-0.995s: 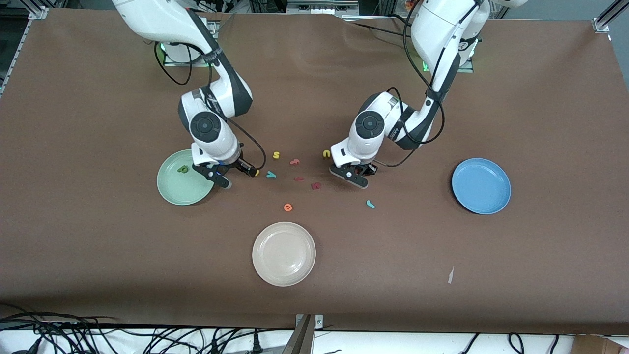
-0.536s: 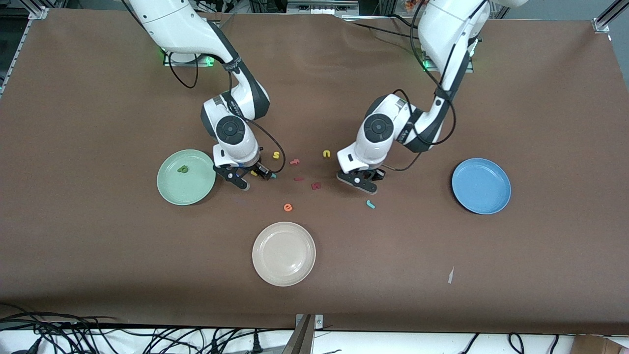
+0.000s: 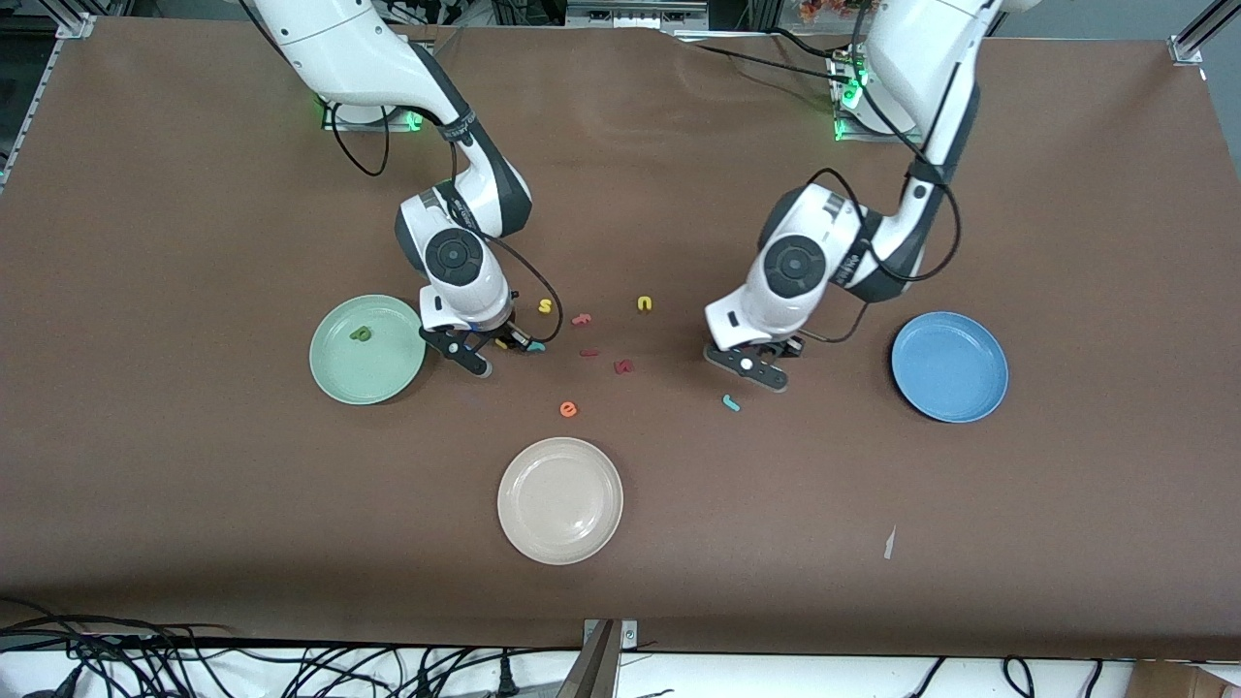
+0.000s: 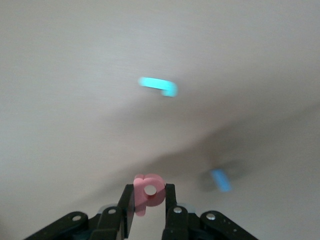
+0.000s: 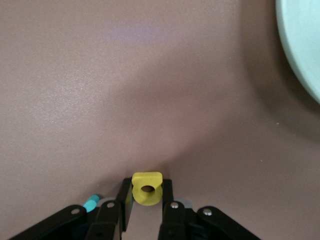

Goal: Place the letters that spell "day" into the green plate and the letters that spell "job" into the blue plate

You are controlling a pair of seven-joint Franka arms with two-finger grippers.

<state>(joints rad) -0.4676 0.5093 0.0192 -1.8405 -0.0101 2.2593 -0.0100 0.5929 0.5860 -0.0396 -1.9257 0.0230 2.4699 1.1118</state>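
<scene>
My right gripper is down at the table beside the green plate, shut on the yellow a. The teal y lies right next to it. The dark green d lies in the green plate. My left gripper is shut on the salmon-pink b, over the table between the teal j and the blue plate, which holds nothing. A small blurred blue piece lies on the table by the left gripper; I cannot tell its shape.
Between the arms lie a yellow s, a salmon f, a yellow u, two small red pieces and an orange e. A cream-white plate sits nearer the front camera.
My right gripper moved from the green plate's rim over to the yellow a and shut on it. My left gripper carried the pink b toward the blue plate.
</scene>
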